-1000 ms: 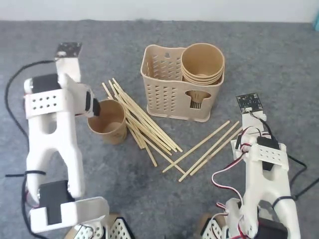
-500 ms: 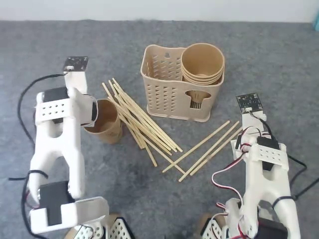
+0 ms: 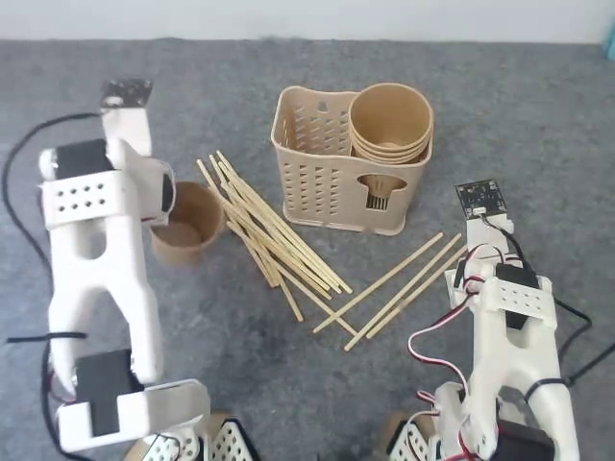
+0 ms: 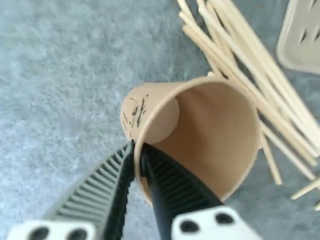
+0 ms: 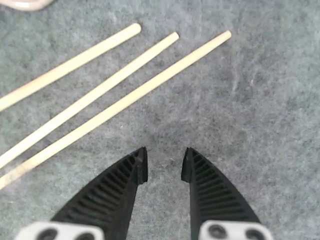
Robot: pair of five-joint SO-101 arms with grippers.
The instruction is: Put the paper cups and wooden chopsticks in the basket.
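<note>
Left wrist view shows your left end effector (image 4: 136, 150) clenched on the rim of the tilted brown paper cup (image 4: 215, 135), just beside the scattered wooden chopsticks (image 3: 248, 206). Lift clear of them, then nest it upright in the stacked cups (image 3: 389, 115) inside the beige plastic basket (image 3: 317, 178).
</note>
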